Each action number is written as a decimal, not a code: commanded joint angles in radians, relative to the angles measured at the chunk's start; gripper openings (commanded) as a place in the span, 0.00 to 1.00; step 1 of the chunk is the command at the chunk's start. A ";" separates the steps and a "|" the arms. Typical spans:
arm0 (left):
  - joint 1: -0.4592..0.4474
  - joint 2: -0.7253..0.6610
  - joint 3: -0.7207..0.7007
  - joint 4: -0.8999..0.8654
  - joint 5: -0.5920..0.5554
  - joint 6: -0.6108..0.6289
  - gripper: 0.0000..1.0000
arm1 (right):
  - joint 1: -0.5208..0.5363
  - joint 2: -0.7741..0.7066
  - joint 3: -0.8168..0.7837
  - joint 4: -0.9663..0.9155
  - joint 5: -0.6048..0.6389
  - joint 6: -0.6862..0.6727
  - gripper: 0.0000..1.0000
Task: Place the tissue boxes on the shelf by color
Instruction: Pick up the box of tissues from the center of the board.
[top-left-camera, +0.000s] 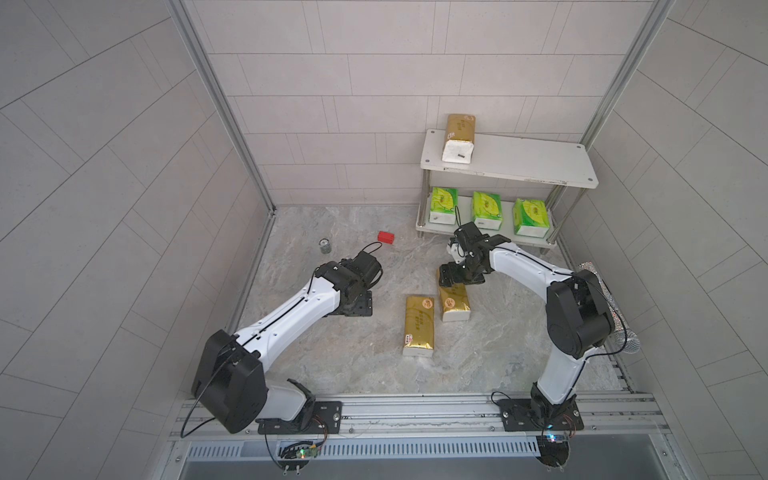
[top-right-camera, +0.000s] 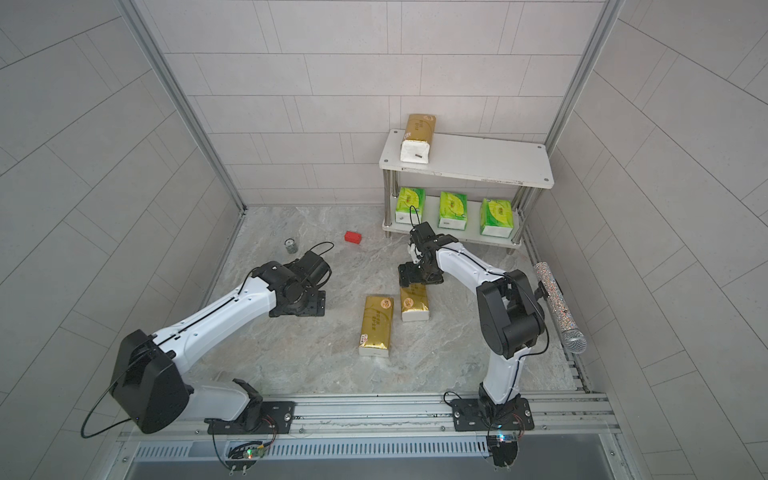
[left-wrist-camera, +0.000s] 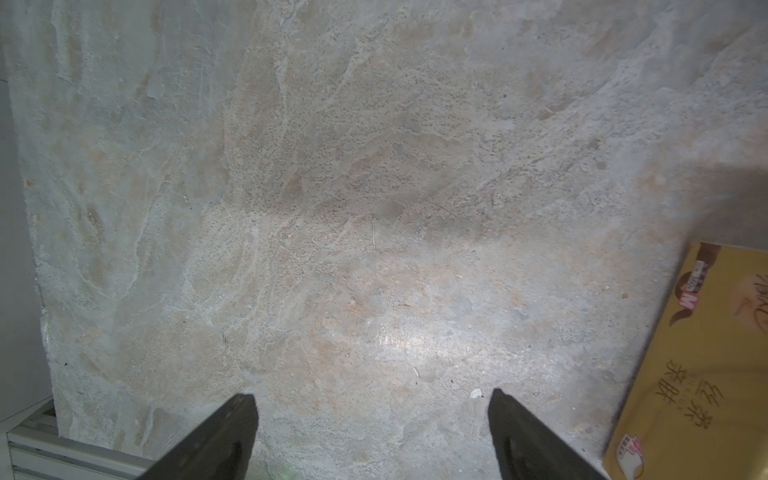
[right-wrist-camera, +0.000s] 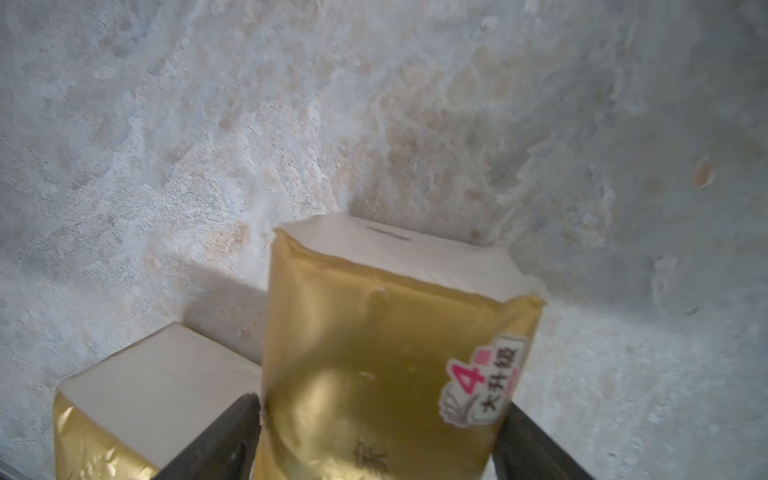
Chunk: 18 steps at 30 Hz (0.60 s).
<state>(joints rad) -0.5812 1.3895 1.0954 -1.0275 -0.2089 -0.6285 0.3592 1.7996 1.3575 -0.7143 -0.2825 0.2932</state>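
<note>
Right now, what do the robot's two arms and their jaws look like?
The left arm and right arm match: white link shells, black joint housings, a thin black cable along each shell. Black perforated plates sit behind the jaws, which are dark and taper to points. Black base plates bolt onto a silver rail.

Shiny gold packs (top-left-camera: 419, 324), leaf-patterned green packs (top-left-camera: 486, 210), white shelf (top-left-camera: 523, 162), red block (top-left-camera: 386, 237).
</note>
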 joint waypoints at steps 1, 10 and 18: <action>-0.005 0.011 0.027 -0.039 -0.025 0.017 0.95 | 0.000 -0.057 0.024 -0.020 0.054 -0.044 0.93; -0.004 0.026 0.043 -0.040 -0.034 0.016 0.95 | 0.015 -0.412 -0.295 0.209 0.119 0.031 1.00; -0.004 0.054 0.080 -0.047 -0.036 0.019 0.95 | 0.176 -0.692 -0.655 0.500 0.346 0.136 1.00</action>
<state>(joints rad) -0.5812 1.4319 1.1450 -1.0462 -0.2291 -0.6247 0.4919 1.1667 0.7780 -0.3580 -0.0654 0.3691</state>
